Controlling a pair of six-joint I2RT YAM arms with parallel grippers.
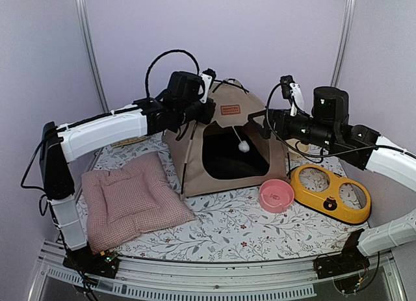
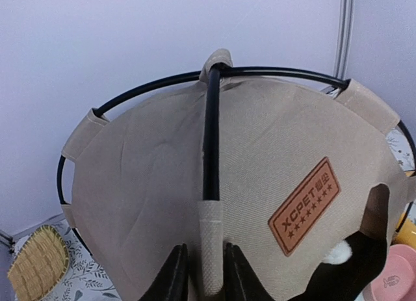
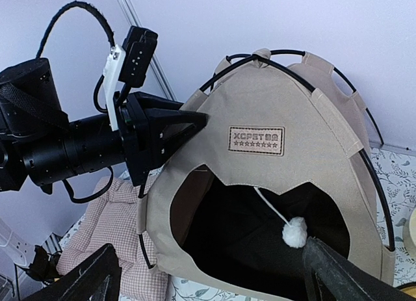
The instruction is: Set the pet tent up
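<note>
The left gripper (image 2: 203, 248) sits narrow astride the beige pole sleeve (image 2: 211, 229) of the pet tent (image 1: 192, 158), pinching or not I cannot tell; it should clamp squarely so the black pole (image 2: 211, 132) holds its arch. The right gripper (image 3: 208, 249) gapes wide by the doorway (image 1: 231, 155). The tent stands rear-centre on the tabletop (image 1: 227, 216); its brown label (image 2: 304, 207) reads "XCPET" above stars.

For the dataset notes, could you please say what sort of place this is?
Probably a robot lab booth staged as a pet corner: a pet tent, a pink checked cushion and a yellow double feeder sit on a floral tablecloth.
</note>
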